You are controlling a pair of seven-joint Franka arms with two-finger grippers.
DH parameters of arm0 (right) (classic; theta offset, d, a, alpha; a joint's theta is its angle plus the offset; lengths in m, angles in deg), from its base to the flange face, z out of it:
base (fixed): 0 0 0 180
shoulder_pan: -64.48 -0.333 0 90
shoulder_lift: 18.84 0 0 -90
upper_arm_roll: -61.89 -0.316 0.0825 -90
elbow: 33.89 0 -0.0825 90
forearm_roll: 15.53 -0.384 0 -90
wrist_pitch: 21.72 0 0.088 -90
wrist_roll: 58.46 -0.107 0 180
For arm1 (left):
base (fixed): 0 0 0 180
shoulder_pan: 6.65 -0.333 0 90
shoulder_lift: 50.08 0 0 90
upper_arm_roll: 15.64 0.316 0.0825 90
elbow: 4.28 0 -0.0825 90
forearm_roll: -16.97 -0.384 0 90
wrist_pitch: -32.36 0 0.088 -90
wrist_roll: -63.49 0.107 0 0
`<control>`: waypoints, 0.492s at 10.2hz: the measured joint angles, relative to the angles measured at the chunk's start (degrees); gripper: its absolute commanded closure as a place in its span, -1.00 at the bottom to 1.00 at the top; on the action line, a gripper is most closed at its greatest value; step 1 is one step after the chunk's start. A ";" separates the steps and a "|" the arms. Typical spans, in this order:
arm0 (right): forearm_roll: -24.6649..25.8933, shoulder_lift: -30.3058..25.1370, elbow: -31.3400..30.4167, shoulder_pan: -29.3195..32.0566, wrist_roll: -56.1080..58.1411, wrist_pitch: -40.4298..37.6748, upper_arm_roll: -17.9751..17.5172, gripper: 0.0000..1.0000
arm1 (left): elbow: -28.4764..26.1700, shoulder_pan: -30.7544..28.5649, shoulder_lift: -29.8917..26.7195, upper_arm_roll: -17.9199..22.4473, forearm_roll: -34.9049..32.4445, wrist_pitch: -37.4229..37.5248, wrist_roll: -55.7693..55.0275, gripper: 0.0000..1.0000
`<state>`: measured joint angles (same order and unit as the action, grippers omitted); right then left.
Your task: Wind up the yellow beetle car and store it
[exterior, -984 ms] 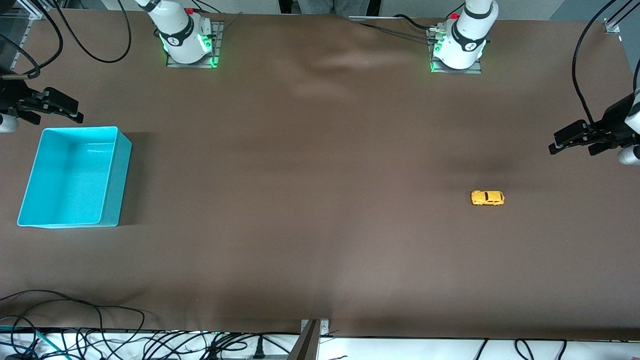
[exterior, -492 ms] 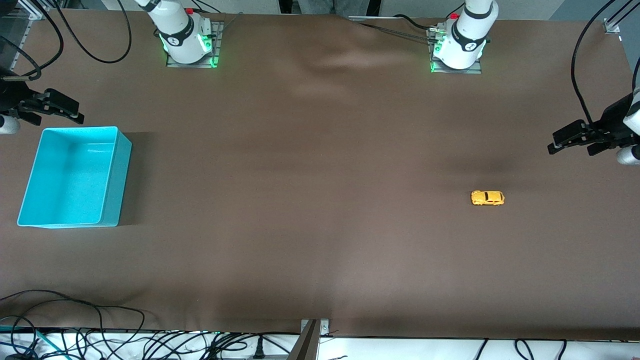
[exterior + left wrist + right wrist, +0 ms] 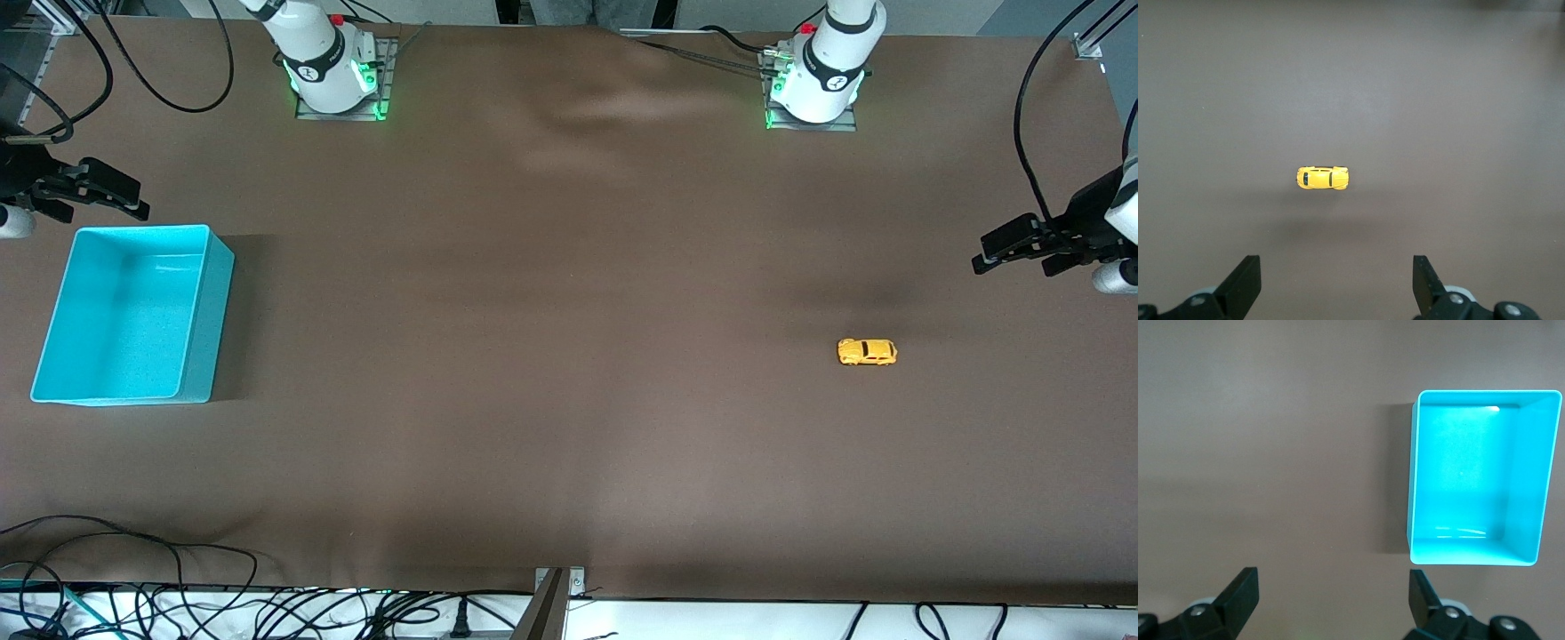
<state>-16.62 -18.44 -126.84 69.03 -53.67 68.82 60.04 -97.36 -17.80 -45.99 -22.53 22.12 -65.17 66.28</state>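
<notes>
One yellow beetle car (image 3: 867, 352) and one turquoise bin (image 3: 133, 313) stood on the brown table (image 3: 569, 400), well apart. The car sat on its wheels toward the left arm's end, its long axis running along the table's length; which end was its nose could not be told. Open table surrounded it on every side. The bin sat by the right arm's end. The left gripper (image 3: 1013, 252) hung high over the table, jaws wide, empty. The right gripper (image 3: 114, 191) waited beside the bin, jaws wide, empty.

Car (image 3: 867, 352) at left arm's end (bin (image 3: 53, 338) at right's).
</notes>
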 measured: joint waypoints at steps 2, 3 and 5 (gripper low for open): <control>0.01 0.01 0.00 0.00 0.00 0.00 0.00 -1.00 | 0.00 0.00 0.03 0.02 0.00 0.00 0.00 -1.00; 0.01 0.02 0.00 0.00 0.00 0.00 0.00 -1.00 | -0.01 0.00 0.10 0.07 0.00 0.00 0.00 -1.00; 0.01 0.03 0.00 -0.01 0.00 0.00 0.00 -1.00 | -0.15 0.00 0.21 -0.09 -3.32 0.00 0.15 -1.00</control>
<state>-16.61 -18.41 -126.84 69.03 -53.67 68.82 60.04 -97.51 -17.81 -45.78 -22.62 18.81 -65.17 66.43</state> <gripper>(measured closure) 0.000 0.000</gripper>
